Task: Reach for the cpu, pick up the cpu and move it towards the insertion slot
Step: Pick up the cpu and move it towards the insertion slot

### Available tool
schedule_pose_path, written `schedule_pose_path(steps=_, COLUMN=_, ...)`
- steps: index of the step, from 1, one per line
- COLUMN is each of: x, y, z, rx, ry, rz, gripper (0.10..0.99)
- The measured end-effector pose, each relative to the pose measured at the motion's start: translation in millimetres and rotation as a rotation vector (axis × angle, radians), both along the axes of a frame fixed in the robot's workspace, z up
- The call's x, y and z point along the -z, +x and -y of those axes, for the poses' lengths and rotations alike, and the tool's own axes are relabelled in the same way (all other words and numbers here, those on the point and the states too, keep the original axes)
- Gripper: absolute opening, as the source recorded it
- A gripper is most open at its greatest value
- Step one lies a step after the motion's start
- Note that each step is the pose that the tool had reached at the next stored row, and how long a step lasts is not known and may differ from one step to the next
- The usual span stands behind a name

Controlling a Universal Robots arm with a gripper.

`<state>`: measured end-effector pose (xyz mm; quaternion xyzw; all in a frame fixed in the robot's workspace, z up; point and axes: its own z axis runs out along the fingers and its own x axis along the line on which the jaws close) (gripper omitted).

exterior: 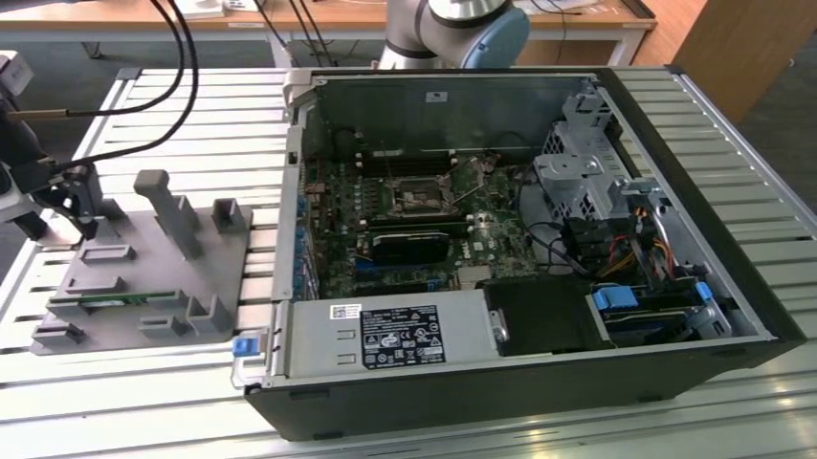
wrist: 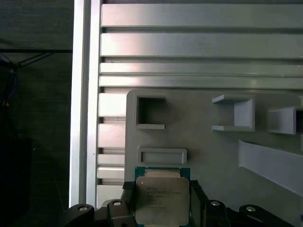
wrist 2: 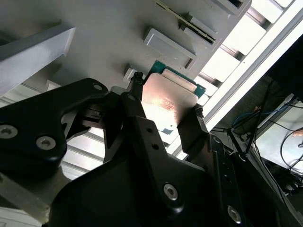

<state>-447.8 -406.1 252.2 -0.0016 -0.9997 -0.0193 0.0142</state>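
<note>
**Exterior view.** An open computer case [exterior: 511, 239] lies on the slatted metal counter [exterior: 166, 105], just beside the gray fixture tray [exterior: 141, 277] on the exterior view's right of it. The insertion slot [exterior: 419, 196], a dark square in a silver bracket on the green board inside the case, is well apart from the tray. The arm's wrist end [exterior: 23, 182] hangs at the tray's edge on the exterior view's left. A thin green memory stick [exterior: 128, 298] lies in one of the tray's slots.

**Second wrist view.** The claw [wrist 2: 167, 94] is narrowed onto the cpu [wrist 2: 168, 101]. Its black fingers [wrist 2: 142, 118] press against two opposite edges of the chip. The chip's shiny metal top faces the camera, with the tray [wrist 2: 94, 38] behind it. Whether the chip is clear of the tray cannot be told.

**First wrist view.** The cpu [wrist: 162, 203], rimmed in green, sits gripped in the claw [wrist: 162, 189] over the tray [wrist: 213, 156], just beside a shallow rectangular pocket [wrist: 162, 155] and near a square pocket [wrist: 150, 112].
</note>
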Motion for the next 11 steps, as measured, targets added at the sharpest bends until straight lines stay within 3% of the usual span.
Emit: schedule_pose_path(steps=11, x=-7.5, y=0.0, z=-0.2, rx=0.0, ry=0.0, rz=0.0, gripper=0.545)
